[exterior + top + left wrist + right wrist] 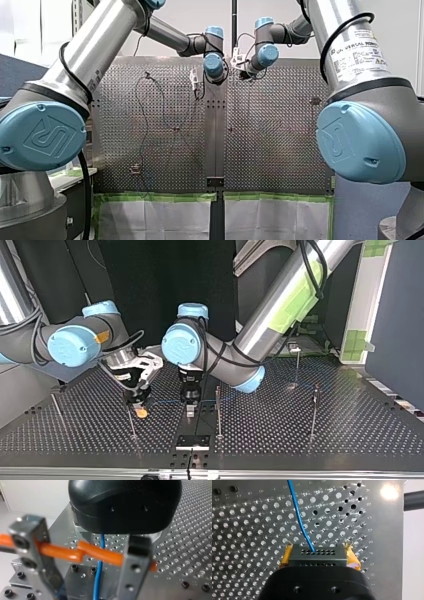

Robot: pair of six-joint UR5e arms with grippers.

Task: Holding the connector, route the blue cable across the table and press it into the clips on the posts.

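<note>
Blue cable [298, 517] leaves the connector [317, 553] and runs straight ahead of the right gripper [138, 405], over the perforated table [310, 440]. The right gripper is clamped on the connector, yellow pads [285, 557] on both its sides.

In the top view the cable's long axis lies approx. left-to-right, low over the table. It goes from the right gripper at centre-left, thru the left gripper [190, 407] at centre, then on toward the frame's right past a tall post [218, 412].

The left gripper's metal fingers [135, 570] stand apart. The cable passes loose btwn them w/o touching either, behind an orange band [100, 552] stretched finger to finger, so it guides rather than grips.

Nearest the connector end is a thin post [131, 422], just below the right gripper in the top view, so the right arm is closer to it. The left arm is closer to the tall post, just to its right. Can't tell if the cable is seated on any post. The next move prob. turns on bringing the span btwn the two grippers to post-top height.
</note>
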